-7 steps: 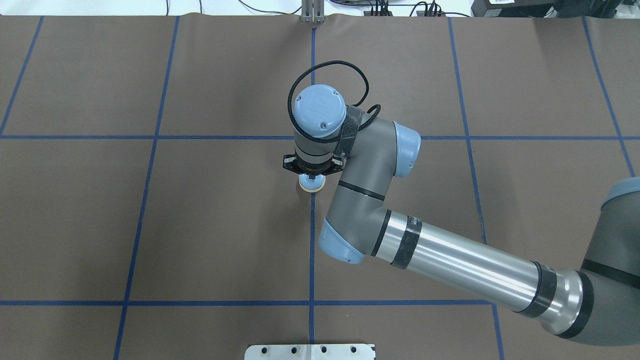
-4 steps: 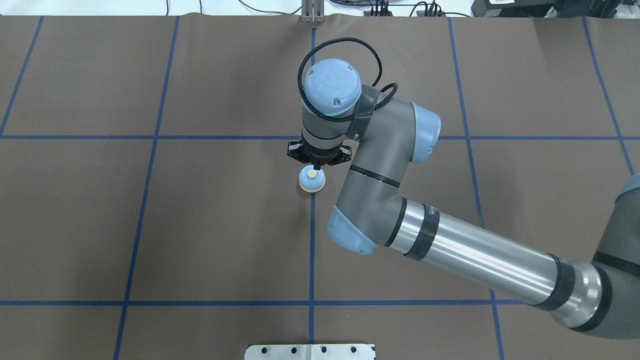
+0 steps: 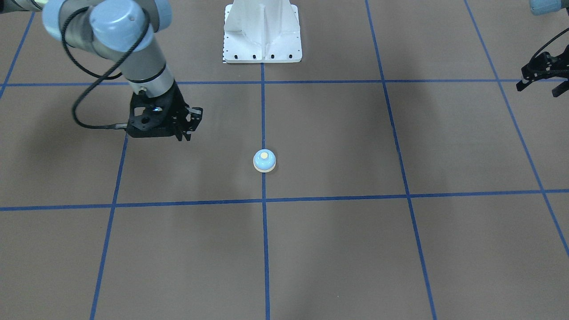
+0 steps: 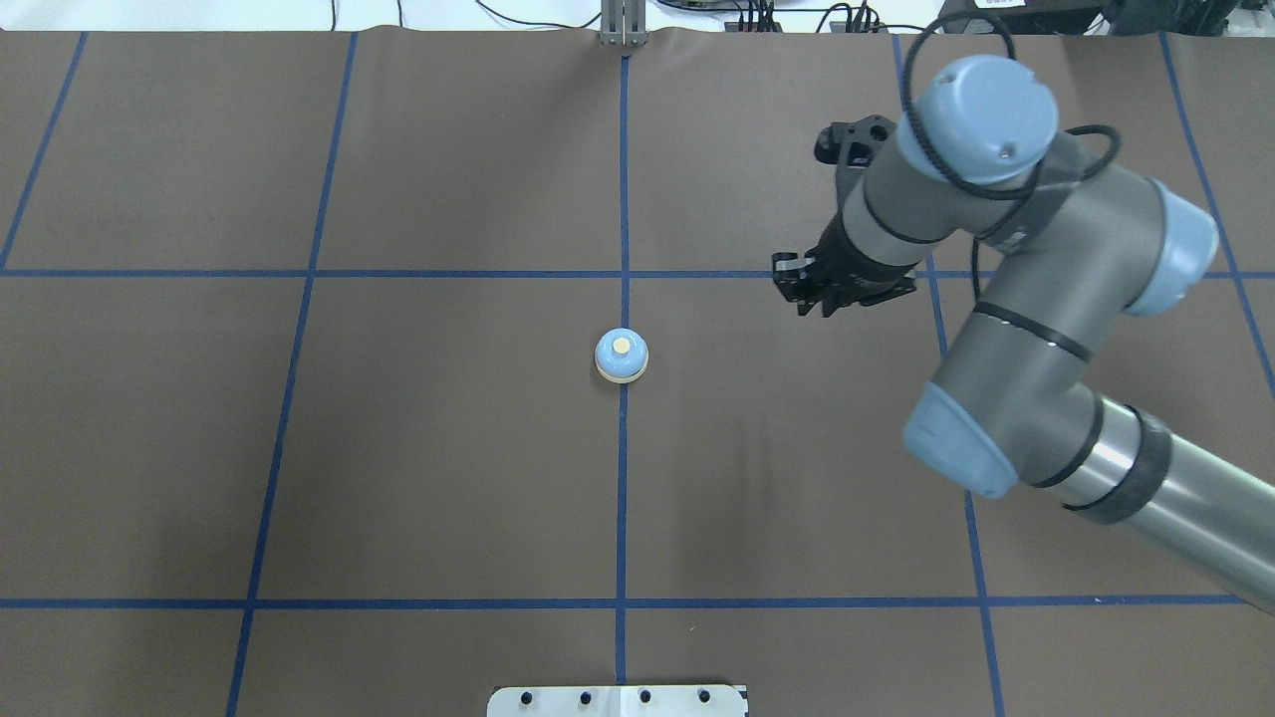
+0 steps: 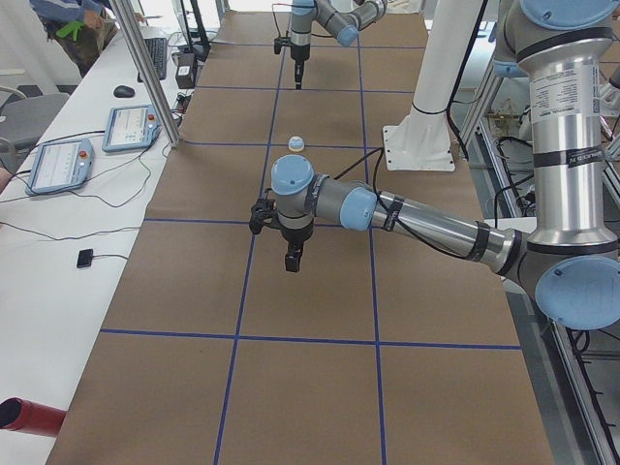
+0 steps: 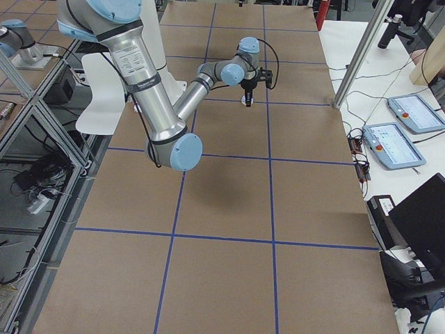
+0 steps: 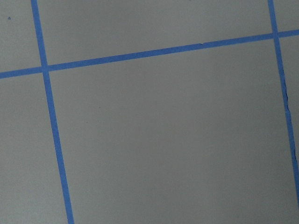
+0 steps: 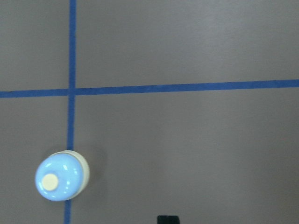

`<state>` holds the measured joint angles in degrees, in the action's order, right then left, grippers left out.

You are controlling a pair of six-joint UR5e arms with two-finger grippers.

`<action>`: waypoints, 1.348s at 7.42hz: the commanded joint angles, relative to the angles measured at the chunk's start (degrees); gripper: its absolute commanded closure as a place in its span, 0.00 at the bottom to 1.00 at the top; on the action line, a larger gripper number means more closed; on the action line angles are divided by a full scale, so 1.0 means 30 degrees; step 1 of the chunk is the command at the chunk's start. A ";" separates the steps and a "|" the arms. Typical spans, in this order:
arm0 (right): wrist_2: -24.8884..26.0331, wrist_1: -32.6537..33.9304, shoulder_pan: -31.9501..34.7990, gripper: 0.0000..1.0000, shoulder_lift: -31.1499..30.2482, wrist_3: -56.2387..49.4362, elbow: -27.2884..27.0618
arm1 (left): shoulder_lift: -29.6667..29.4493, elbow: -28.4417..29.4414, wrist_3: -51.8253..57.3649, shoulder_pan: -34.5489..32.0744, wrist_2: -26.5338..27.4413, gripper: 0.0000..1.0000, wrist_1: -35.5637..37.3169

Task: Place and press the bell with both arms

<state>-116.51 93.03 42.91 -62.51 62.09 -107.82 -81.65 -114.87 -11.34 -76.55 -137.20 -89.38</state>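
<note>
Blue bell [image 4: 622, 356] stands free, right gripper [image 4: 817, 299] well apart.

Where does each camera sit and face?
Left side: table's left end, along it; silver left arm near, black left tool.
Right side: opposite end; right arm near.
Overhead: behind robot, looking down; right arm only.
Front-facing: opposite robot, steeply down; right tool, left tool.
Left wrist: down on brown table.
Right wrist: down on small light-blue dome bell.
Shared: overhead and front-facing both show bell.
</note>
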 commanded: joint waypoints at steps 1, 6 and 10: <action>-0.0798 -0.0073 0.2587 0.01 -0.3464 -0.2978 -0.1963 | -0.0001 0.0028 0.0000 -0.0002 0.0000 0.00 -0.0029; -0.4199 -0.0102 1.2370 0.01 -1.0091 -1.6685 -0.1565 | 0.0673 0.0204 0.2050 -0.1522 -0.0030 0.00 -0.0030; -0.5429 -0.0073 1.5663 0.01 -1.1066 -2.1279 0.1132 | 0.0702 0.1784 0.3601 -0.2989 0.0000 0.00 -0.0117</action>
<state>-131.81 92.94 87.69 -94.61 1.62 -106.33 -79.60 -110.94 -1.59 -84.46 -137.13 -89.48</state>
